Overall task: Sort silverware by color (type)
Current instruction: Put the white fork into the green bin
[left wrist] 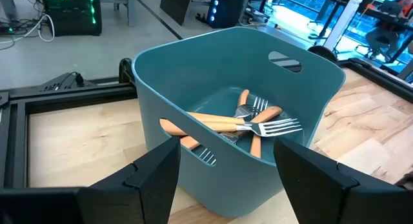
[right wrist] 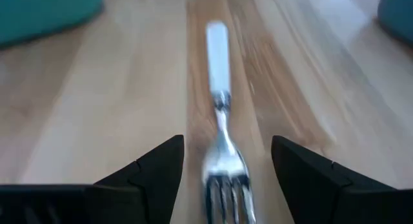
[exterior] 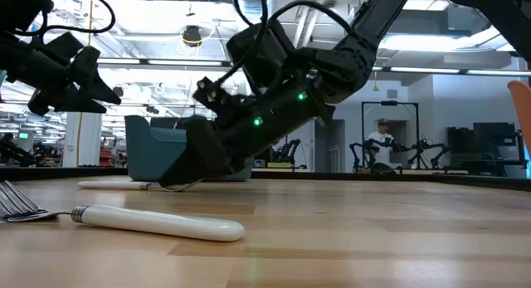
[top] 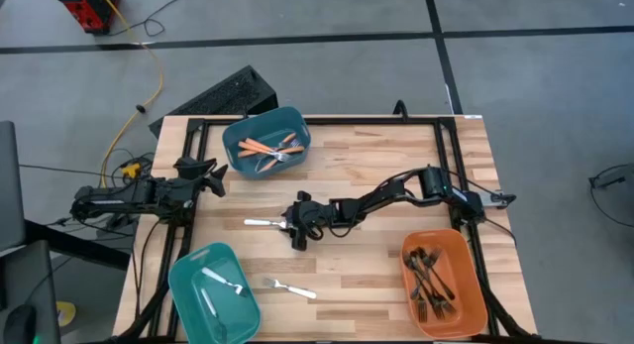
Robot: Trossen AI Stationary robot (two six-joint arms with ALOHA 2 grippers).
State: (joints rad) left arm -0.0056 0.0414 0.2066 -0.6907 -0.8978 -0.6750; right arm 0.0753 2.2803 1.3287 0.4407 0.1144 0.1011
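High view: right gripper (top: pixel 294 228) reaching to mid-table, fingers spread wide on either side of the tine end of a white-handled fork (top: pixel 260 223), nothing held. Fork flat on the wooden table (top: pixel 367 285), long axis running across the table, handle towards the left arm's side, tines at the gripper. Second white-handled fork (top: pixel 289 287) lying loose nearer the front edge, slightly slanted, tines leftward. Left gripper (top: pixel 211 175) hovering at the table's left edge beside the rear teal bin (top: pixel 235 138), which holds orange-handled forks (top: pixel 269 147) crossed over each other. Front teal bin (top: pixel 186 282) containing two white-handled pieces of silverware. Orange bin (top: pixel 474 275) at front right holding black forks (top: pixel 431 277).

Low view: right gripper low over the table, fingertips down by the far fork; the second fork large in the foreground, tines to the picture's left, handle to its right.

Left wrist view: left fingers (left wrist: pixel 155 172) parted wide, empty, facing the rear teal bin; orange-handled forks heaped inside, pointing several ways.

Right wrist view: fingers (right wrist: pixel 151 166) wide apart, the fork lying lengthwise between them untouched, tines nearest the camera, white handle pointing away.
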